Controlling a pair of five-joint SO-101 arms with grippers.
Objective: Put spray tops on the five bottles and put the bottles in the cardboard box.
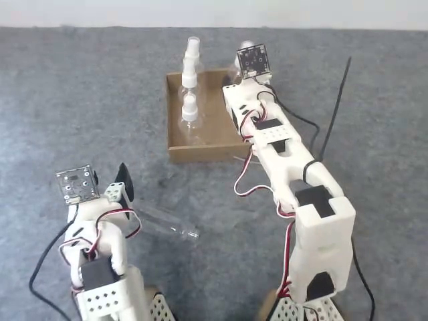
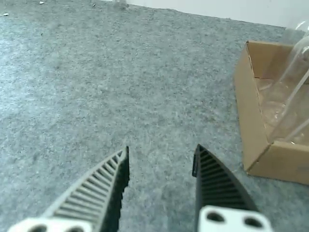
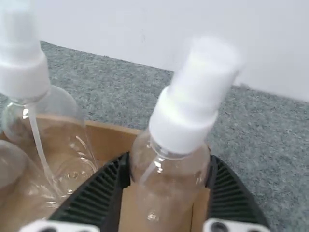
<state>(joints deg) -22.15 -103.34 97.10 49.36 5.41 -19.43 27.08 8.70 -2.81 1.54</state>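
We see two capped bottles (image 1: 190, 114) upright in the cardboard box (image 1: 200, 152), a third capped bottle (image 3: 176, 164) at its corner, and an uncapped bottle (image 1: 167, 224) lying outside.

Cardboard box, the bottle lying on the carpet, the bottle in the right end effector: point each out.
cardboard box (image 1: 200, 154), high view, near wall.
lying bottle (image 1: 164, 223), high view, mid-body.
held bottle (image 3: 169, 169), right wrist view, clear shoulder.

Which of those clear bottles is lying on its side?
The bottle on the carpet, outside the cardboard box, its neck bare; the others are upright, wearing white spray tops.
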